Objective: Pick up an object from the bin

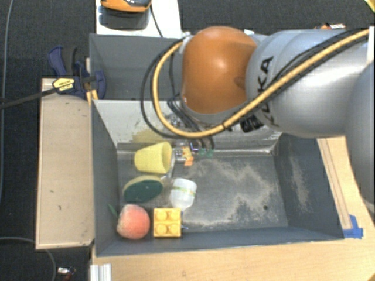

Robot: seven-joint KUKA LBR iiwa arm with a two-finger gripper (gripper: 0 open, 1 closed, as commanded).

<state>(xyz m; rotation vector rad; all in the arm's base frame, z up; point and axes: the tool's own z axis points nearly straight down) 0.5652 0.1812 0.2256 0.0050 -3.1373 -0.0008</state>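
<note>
Peering past the orange cover [220, 69] hiding most of the end effector [177, 164], I am failing to tell its opening, yellow cup [151, 158] lying sideways just beside it, bin's [304, 186] left, long axis running left-right, wider end rightward.

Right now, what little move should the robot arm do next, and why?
Probably a small drop toward the yellow cup, which lies on its side right beside the gripper at the bin's left end. It is the nearest thing; the white cup, green disc, peach and yellow brick lie further off.
</note>
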